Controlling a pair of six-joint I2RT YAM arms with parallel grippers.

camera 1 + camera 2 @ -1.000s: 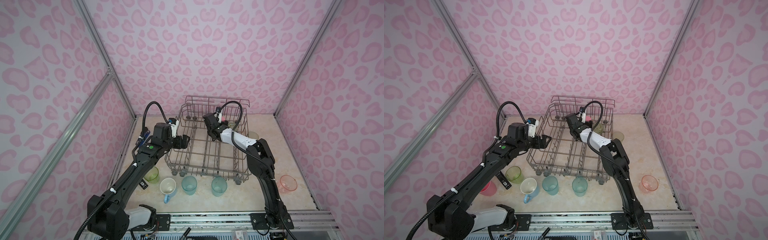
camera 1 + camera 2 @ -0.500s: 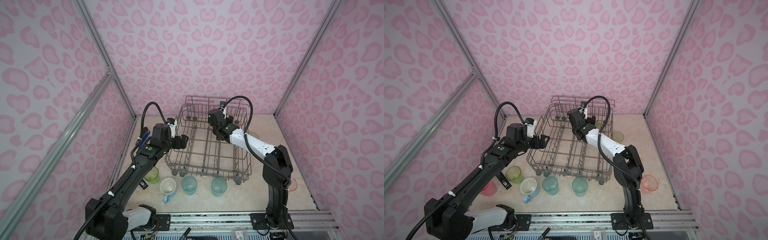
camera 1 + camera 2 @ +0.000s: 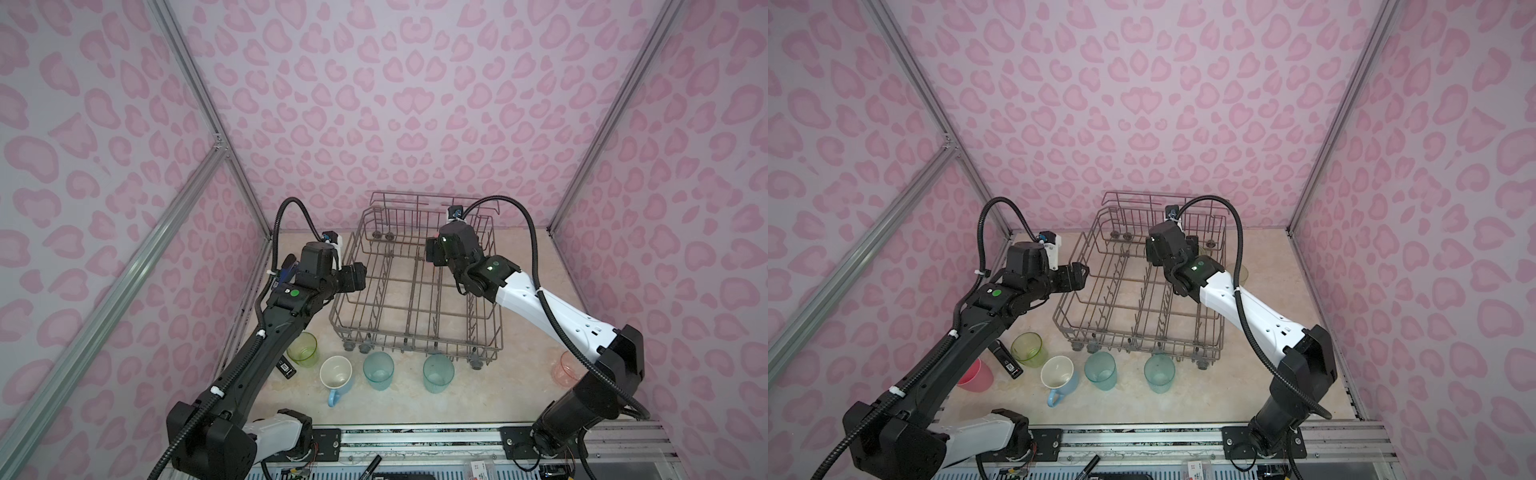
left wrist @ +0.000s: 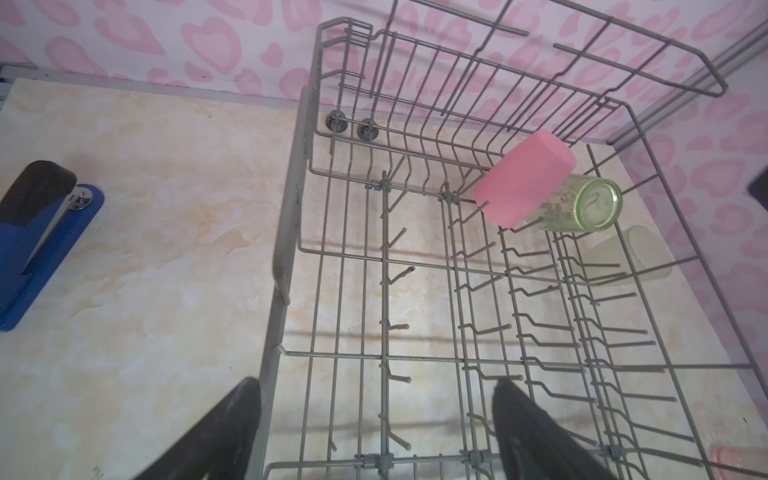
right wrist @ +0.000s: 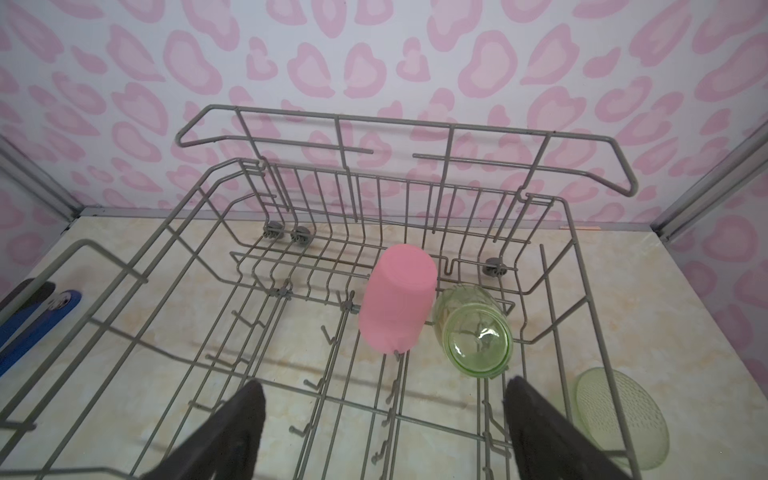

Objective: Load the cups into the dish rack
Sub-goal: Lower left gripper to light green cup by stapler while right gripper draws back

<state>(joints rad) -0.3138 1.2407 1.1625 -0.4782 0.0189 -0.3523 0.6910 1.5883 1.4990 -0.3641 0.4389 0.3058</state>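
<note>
in both top views the dish rack (image 3: 415, 338) stands toward the table's far edge. my left pincer (image 3: 360, 277) is at its left wall and my right pincer (image 3: 434, 251) is over its far right part. between the rack and the near edge stand a yellow-green tumbler (image 3: 303, 350), a light-blue mug (image 3: 337, 374), a teal tumbler (image 3: 378, 371) and a second teal tumbler (image 3: 437, 373). a salmon tumbler (image 3: 564, 368) sits by the right edge. only in a top view does a pink tumbler (image 3: 978, 376) show, by the left edge.

the left wrist view shows my left pincer wide and empty, astride the rack's side wall. it also shows what the top views scarcely show: a pink cup (image 4: 524, 183), mouth-down and tilted, in the rack's far right corner, just beside a green cup (image 4: 582, 205) lying tilted. a blue stapler (image 4: 41, 249) lies outside the rack.

the right wrist view shows my right pincer wide and empty. a pale green cup (image 5: 619, 415) sits outside the rack's right wall.
</note>
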